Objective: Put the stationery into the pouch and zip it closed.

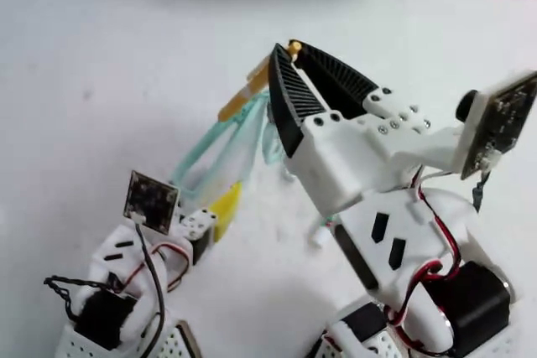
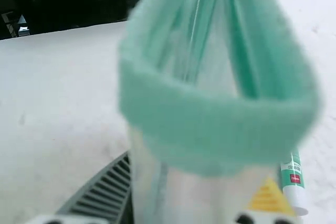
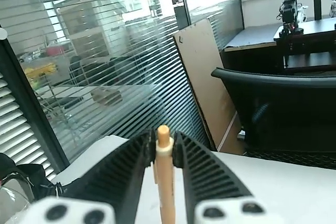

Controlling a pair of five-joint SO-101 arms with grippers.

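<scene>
The clear pouch (image 1: 222, 153) with green trim is held over the white desk (image 1: 101, 81). Its near end is clamped in the left pincer (image 1: 224, 205) and its green-edged opening gapes wide. The right pincer (image 1: 284, 52) is at the pouch's far end, closed tight on an orange pen (image 1: 247, 94) that slants down towards the pouch's opening. A white-and-green stick (image 2: 291, 179) lies on the desk just beside the pouch.
</scene>
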